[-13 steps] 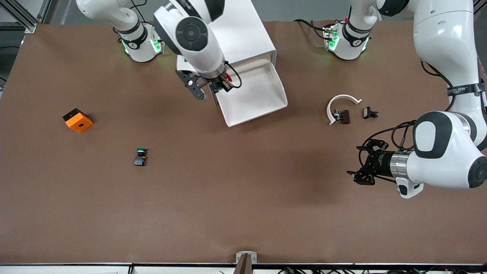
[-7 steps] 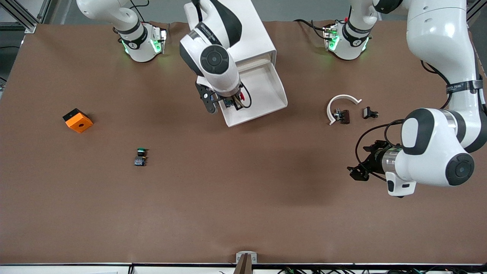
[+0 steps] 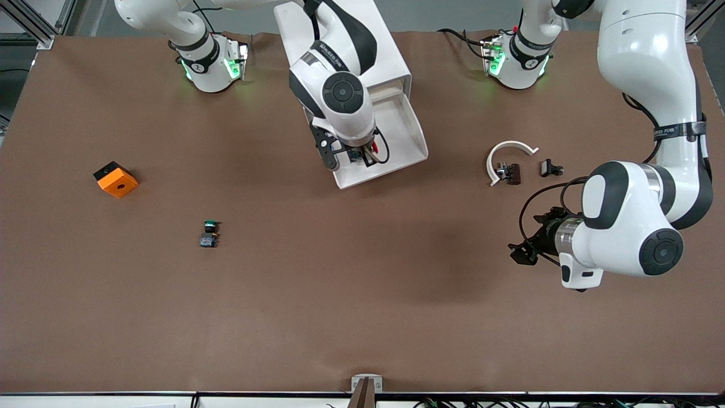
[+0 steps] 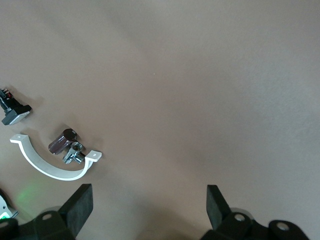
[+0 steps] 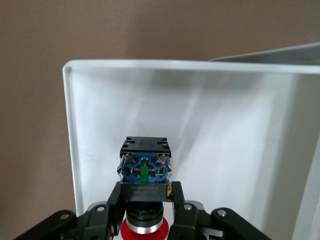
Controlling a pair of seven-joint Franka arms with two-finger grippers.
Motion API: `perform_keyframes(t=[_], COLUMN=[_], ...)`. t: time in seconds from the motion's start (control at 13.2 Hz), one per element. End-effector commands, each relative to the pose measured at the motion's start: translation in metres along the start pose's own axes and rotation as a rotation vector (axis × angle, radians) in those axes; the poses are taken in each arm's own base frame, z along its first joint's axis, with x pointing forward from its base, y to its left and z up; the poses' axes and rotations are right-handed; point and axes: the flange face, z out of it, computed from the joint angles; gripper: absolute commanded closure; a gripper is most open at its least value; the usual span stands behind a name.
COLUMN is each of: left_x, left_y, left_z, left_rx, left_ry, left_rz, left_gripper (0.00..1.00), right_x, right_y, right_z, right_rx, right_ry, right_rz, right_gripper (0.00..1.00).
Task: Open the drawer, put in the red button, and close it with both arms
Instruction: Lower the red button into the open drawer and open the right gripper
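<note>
Red button (image 5: 143, 227) sits clamped in the right gripper (image 3: 354, 157), over the open drawer (image 3: 396, 148) near its front wall. Nearer the camera, toward the left arm's end of the table, the left gripper (image 3: 524, 249) hovers with fingers apart, waiting. A release this close to the wall could likely bounce the button out. Farther off stands the white cabinet (image 3: 385, 62); an uneven two-arm push could jam the drawer.

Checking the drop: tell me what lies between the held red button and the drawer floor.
Nothing: the right gripper holds the red button over bare white drawer floor, seen in the right wrist view.
</note>
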Motion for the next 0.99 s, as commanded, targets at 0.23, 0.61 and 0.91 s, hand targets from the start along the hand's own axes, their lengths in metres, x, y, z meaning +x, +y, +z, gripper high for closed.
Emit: perform_keyframes(t=[0.23,0.61,0.91], left_x=[-0.027,-0.049,-0.053], left_y=[0.011,0.025,0.025], left_z=[0.006,0.010,0.010], left_rx=[0.019,0.021,0.025], left_ry=[0.015,0.025,0.016], left_rz=[0.042,0.071,0.074], left_gripper=[0.00,0.00,0.00], right_x=[-0.011,-0.012,-0.016], right_y=[-0.013,-0.019,-0.021], right_z=[0.008,0.017,0.014], right_rx=[-0.001,-0.001,0.007], right_ry=[-0.011,-0.009,-0.012], right_rz=[0.032,0.032,0.020], right_gripper=[0.68,0.63,0.00])
